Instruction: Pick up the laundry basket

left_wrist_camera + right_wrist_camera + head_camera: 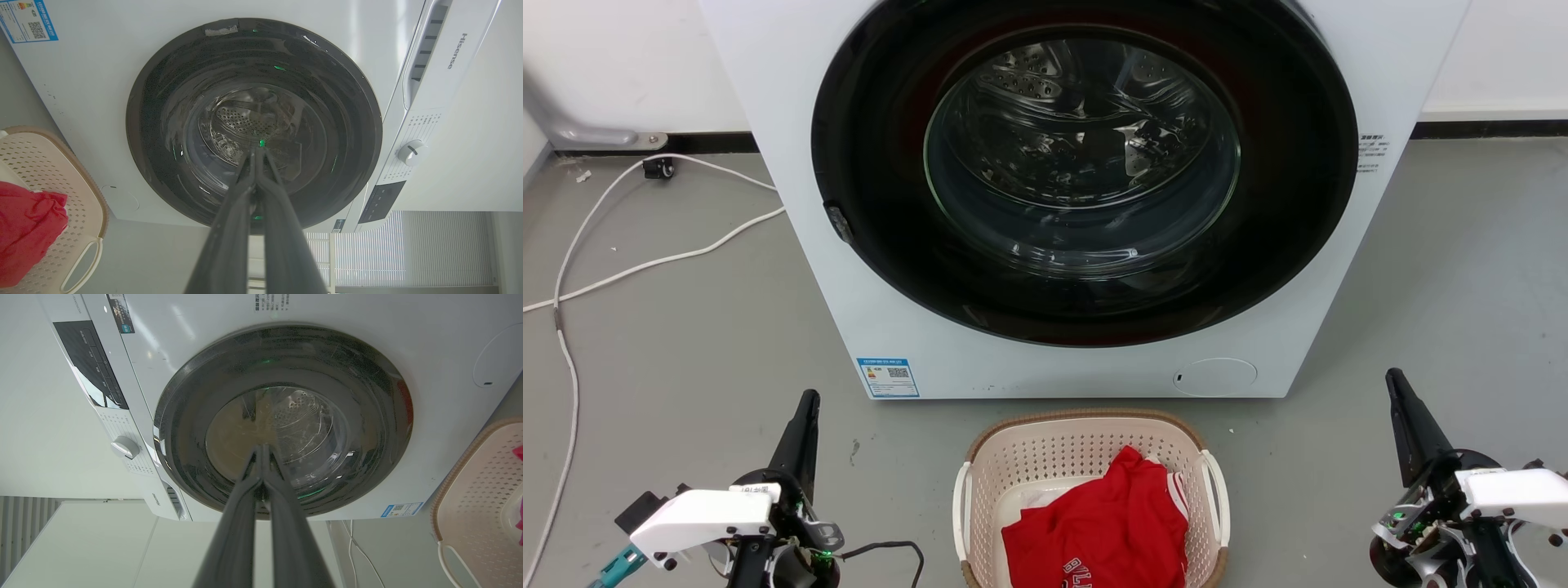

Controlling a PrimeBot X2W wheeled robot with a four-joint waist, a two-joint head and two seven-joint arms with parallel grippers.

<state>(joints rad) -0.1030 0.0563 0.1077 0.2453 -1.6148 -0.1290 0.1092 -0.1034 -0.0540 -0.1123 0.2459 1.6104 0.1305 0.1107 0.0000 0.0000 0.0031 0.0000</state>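
**One basket on the floor before the washer, both grippers closed and free**

One white washer (pixel 792 122) took most of the head view, its round dark door (pixel 1086 171) closed. It stood on a grey floor (pixel 686 351) against a white wall. The two wrist views looked up at it and added its control panel with one white knob (pixel 412 152).

In the head view, two white cables (pixel 645 263) lay across the floor near the washer's left side.

The laundry basket (pixel 1045 445) stood on the floor just in front of the washer's lower edge, about at its middle and apart from it. It had two white handles, one on each side. One red garment (pixel 1111 523) lay inside it. The left wrist view caught the basket (pixel 49 163) at its left edge, and the right wrist view caught it at its right edge.

The left gripper (pixel 809 406) and the right gripper (pixel 1398 388) were well apart from the basket, one on each side. Each had its two fingers pressed together and held nothing.
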